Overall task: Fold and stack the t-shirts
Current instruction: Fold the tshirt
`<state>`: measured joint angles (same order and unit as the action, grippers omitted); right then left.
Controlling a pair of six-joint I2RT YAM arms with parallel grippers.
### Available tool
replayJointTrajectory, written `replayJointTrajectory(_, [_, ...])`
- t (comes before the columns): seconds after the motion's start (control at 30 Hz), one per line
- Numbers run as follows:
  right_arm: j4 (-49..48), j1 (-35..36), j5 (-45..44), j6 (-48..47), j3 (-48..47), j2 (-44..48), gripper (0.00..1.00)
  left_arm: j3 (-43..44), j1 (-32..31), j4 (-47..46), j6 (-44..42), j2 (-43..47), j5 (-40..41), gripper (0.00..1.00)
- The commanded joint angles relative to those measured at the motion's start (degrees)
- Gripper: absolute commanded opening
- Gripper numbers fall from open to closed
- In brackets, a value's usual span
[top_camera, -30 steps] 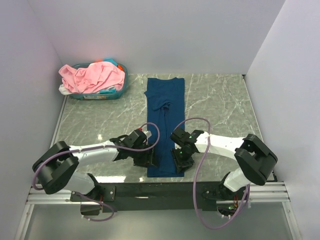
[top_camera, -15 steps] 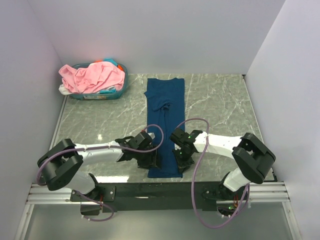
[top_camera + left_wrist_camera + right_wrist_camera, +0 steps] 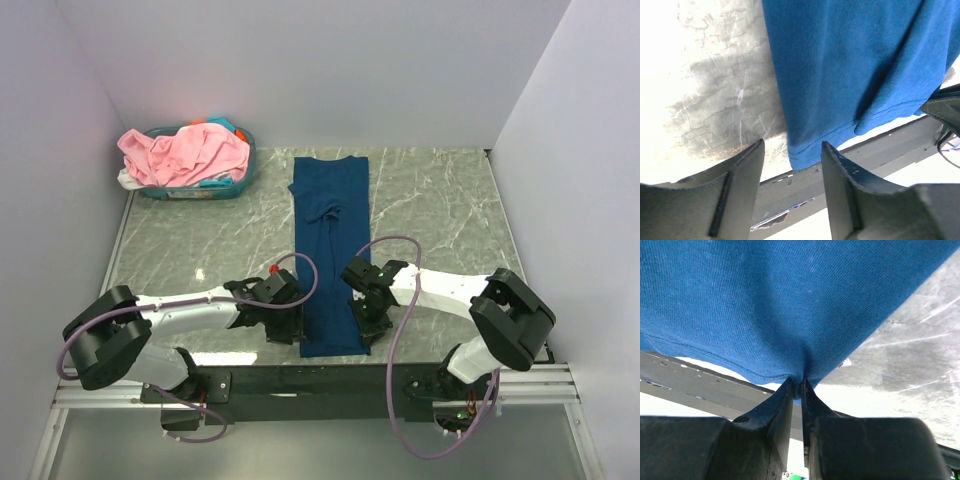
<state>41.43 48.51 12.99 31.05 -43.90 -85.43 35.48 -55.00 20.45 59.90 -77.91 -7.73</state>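
At the near edge of the desk point(image 3: 440, 215), your right fingers point(image 3: 790, 399) are pressed together on the hem of the navy t-shirt point(image 3: 330, 225), pinching its lower right corner. Your left fingers point(image 3: 837, 165) stand apart, straddling the lower left corner of the same hem without gripping it.

The shirt lies as a long narrow strip down the middle of the top view, sides already turned in, hem nearest you and collar far. By the look of it, you are at the cross fold, hem up toward collar. Close the left fingers on their corner first, then lift both corners together and level, or the strip will skew.

The hem sits right at the desk's front edge, so lift before you carry forward. Bare desk lies either side of the strip. Further back, at upper left, the teal basket point(image 3: 243, 178) holds a pink t-shirt point(image 3: 185, 150), well apart from your path.
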Motion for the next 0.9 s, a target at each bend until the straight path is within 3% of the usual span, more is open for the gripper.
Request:
replayJointTrajectory(0.0, [2.2, 0.5, -1.3, 0.0, -0.1, 2.2, 0.18, -2.6, -0.5, 1.3, 0.1, -1.1, -0.1, 0.55])
replayJointTrajectory(0.4, [2.3, 0.5, -1.5, 0.1, -0.4, 2.1, 0.23, -5.6, -0.5, -4.4, 0.3, -2.5, -5.8, 0.39])
replayJointTrajectory(0.7, [3.7, 0.5, -2.2, 0.6, -0.6, 3.7, 0.15, -6.0, -0.5, -3.2, 1.0, -5.0, -5.8, 0.0])
replayJointTrajectory(0.87, [4.6, 0.5, -2.4, 0.9, 0.3, 5.3, 0.15, -6.6, -0.5, -2.1, 2.0, -5.1, -4.8, 0.0])
